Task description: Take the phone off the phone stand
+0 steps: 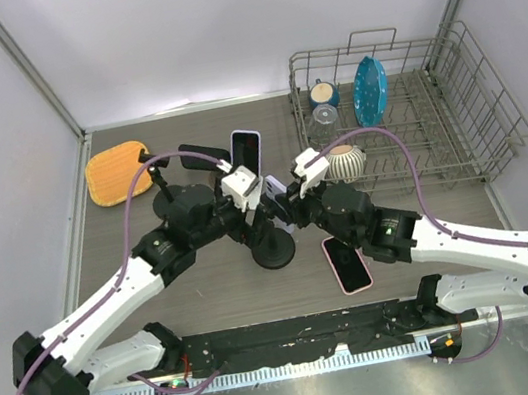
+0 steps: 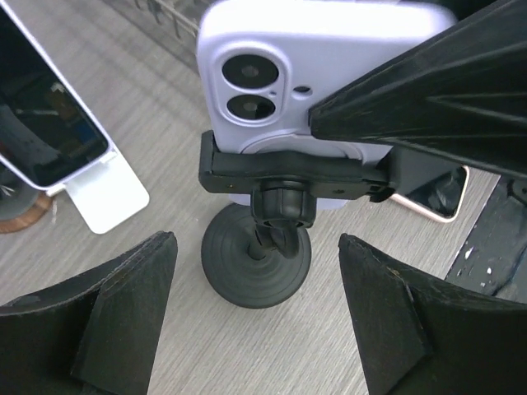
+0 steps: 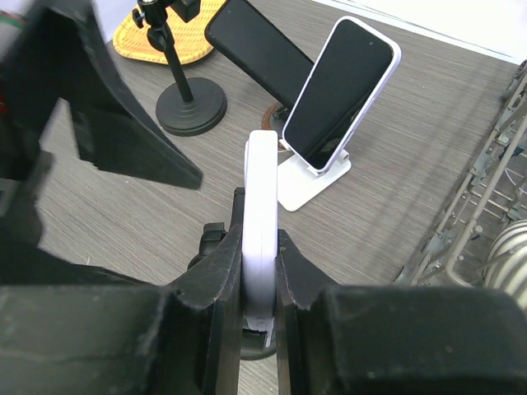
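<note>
As seen from above, find the phone stand (image 1: 275, 249) at mid-worktop (image 1: 211, 303), with the phone (image 1: 275, 191) clamped upright in it. From the left wrist, note left fingers (image 2: 107, 329) released, straddling the stand's neck. From the right wrist, note right fingers (image 3: 214, 288) clenched on the phone's faces. Grasp stage, apparently. Next, probably: grip the neck with the left, then draw the phone upward without tipping the stand.
</note>
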